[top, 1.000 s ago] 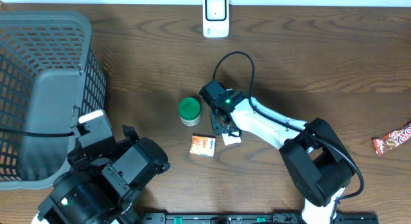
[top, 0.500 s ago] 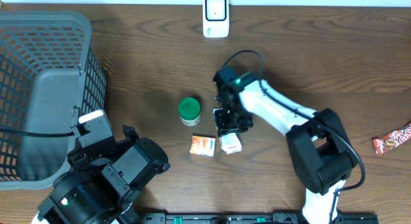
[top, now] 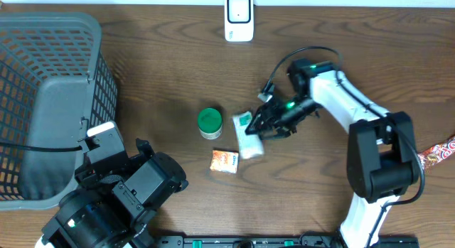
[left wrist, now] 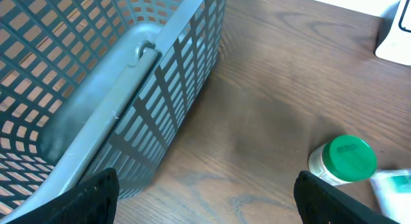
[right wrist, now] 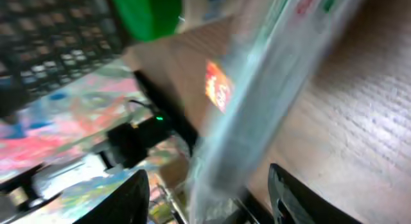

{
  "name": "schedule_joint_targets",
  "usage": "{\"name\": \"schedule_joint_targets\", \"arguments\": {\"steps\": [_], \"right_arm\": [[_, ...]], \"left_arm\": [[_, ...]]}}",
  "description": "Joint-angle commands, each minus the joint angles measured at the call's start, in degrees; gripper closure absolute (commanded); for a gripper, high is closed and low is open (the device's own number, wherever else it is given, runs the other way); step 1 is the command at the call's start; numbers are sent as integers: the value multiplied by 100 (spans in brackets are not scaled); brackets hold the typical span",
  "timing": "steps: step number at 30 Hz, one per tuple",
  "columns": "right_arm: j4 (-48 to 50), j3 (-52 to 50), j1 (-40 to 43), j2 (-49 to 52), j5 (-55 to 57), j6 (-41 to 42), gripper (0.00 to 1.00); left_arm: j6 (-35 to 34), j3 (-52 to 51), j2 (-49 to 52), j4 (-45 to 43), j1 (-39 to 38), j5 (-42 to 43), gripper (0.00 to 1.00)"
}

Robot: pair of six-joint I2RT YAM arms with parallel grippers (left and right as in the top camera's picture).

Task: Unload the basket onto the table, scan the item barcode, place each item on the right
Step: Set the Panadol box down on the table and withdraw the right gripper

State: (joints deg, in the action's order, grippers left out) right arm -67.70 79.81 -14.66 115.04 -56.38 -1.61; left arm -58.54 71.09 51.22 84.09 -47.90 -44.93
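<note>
Right arm: stretched leftward, my right gripper [top: 264, 124] clamping the white-green packet [top: 245, 134] (blurred in the wrist view).
Left gripper [left wrist: 212, 201]: jaws wide apart, near basket [top: 43, 35].
Packet: just beside green-lidded jar [top: 209, 122], above orange sachet [top: 224, 160].
Room: open table [top: 341, 56] toward scanner [top: 239, 18].

Your overhead camera looked straight down on the table [top: 156, 63], from the basket [top: 50, 77] at the left to the right edge. Your left wrist camera sat high, well above the wood, facing the basket's wall and the green-capped jar [left wrist: 342, 161], both shared with the overhead. Your right wrist camera was tilted, very close to a blurred clear packet [right wrist: 257, 102].
</note>
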Motion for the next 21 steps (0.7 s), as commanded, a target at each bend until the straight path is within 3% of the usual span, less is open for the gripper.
{"name": "schedule_joint_targets", "arguments": {"steps": [1, 7, 11, 19, 21], "right_arm": [[57, 61, 227, 271, -859, -511, 46], [726, 59, 361, 833, -1523, -555, 48], [907, 63, 358, 896, -964, -509, 56], [1032, 68, 380, 763, 1193, 251, 41], [1108, 59, 380, 767, 1685, 439, 30]], "left_arm": [[-70, -4, 0, 31, -2, -55, 15], [-68, -4, 0, 31, -2, -55, 15], [-70, -4, 0, 31, -2, -55, 15], [-68, -7, 0, 31, -2, -55, 15], [-68, -7, 0, 31, -2, -55, 15]]}}
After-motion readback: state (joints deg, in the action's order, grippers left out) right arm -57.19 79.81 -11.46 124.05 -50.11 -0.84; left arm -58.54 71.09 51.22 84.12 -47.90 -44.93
